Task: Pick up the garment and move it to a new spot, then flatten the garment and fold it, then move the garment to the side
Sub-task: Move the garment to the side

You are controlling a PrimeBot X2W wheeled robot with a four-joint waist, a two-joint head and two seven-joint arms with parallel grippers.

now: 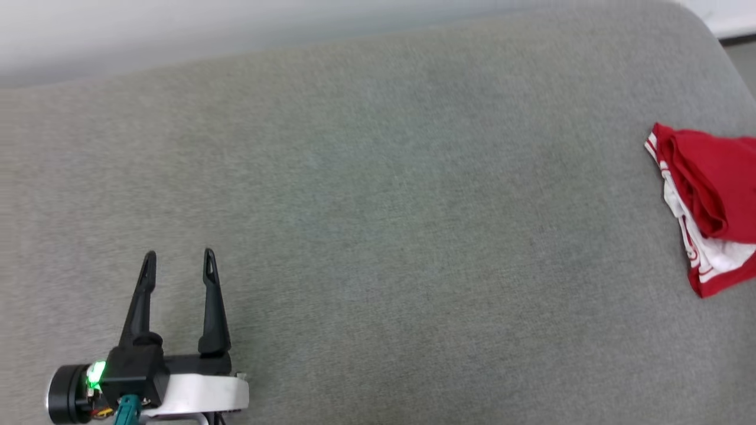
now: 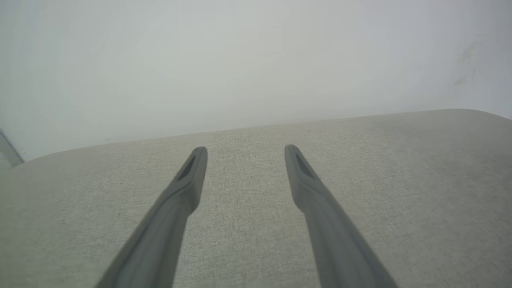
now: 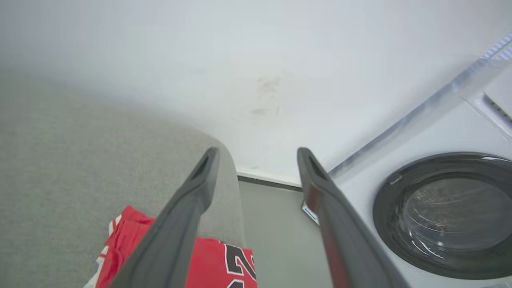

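The garment [image 1: 709, 200], a red shirt with white sleeve cloth and striped trim, lies folded in a small bundle at the far right of the grey cushioned surface [image 1: 378, 206]. In the right wrist view the garment [image 3: 216, 264] lies below my right gripper [image 3: 258, 156], which is open with nothing between its fingers; black numerals show on the red cloth. My left gripper [image 1: 179, 262] hovers at the lower left of the surface, far from the garment, fingers spread. The left gripper [image 2: 246, 154] in its own wrist view is open over bare cushion.
A white washing machine with a dark round door [image 3: 444, 212] stands to the right of the cushion, past a strip of grey floor [image 3: 276, 240]. A white wall [image 3: 256, 60] runs behind. The cushion's right edge [image 1: 726, 65] drops off close to the garment.
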